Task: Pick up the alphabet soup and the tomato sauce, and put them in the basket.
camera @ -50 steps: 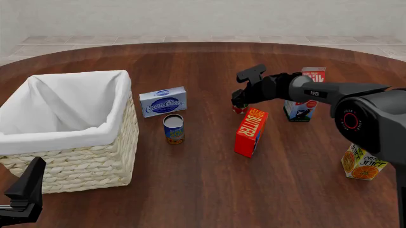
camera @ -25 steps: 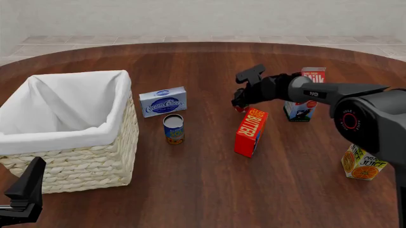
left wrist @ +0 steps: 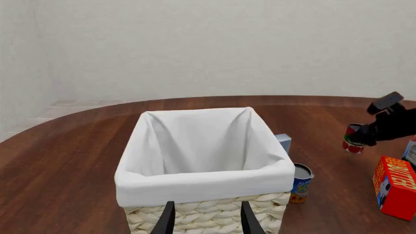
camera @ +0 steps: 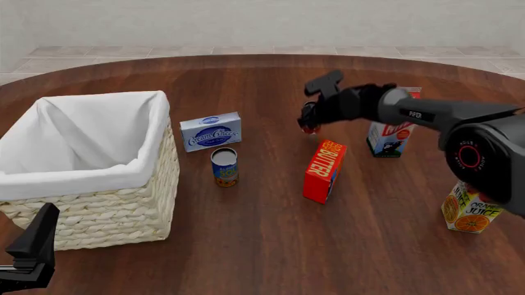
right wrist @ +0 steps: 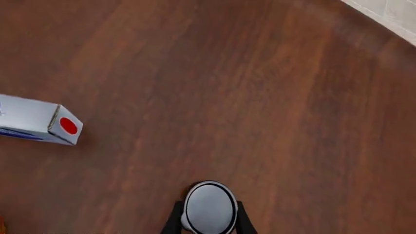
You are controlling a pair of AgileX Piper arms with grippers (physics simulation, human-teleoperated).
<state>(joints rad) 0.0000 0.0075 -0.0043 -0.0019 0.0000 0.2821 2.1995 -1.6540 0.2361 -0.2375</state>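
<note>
The tomato sauce (camera: 308,128) hangs just above the table, with my right gripper (camera: 311,118) shut on it. In the left wrist view the tomato sauce (left wrist: 352,139) shows its green and red label clear of the wood. In the right wrist view its round top (right wrist: 209,207) sits between the fingers. The alphabet soup (camera: 224,167) stands upright near the basket (camera: 82,182), also seen as the alphabet soup (left wrist: 300,183) beside the basket (left wrist: 195,185). My left gripper (camera: 29,257) is low at the near left, open (left wrist: 206,222), just short of the basket's near wall.
A cream cheese box (camera: 211,131) lies behind the soup can. A red butter box (camera: 324,170) stands below the held can. A milk carton (camera: 392,132) and an orange juice carton (camera: 469,209) stand at the right.
My right gripper has risen with the tomato sauce, lifting it off the table. The left arm and the other objects have not moved.
</note>
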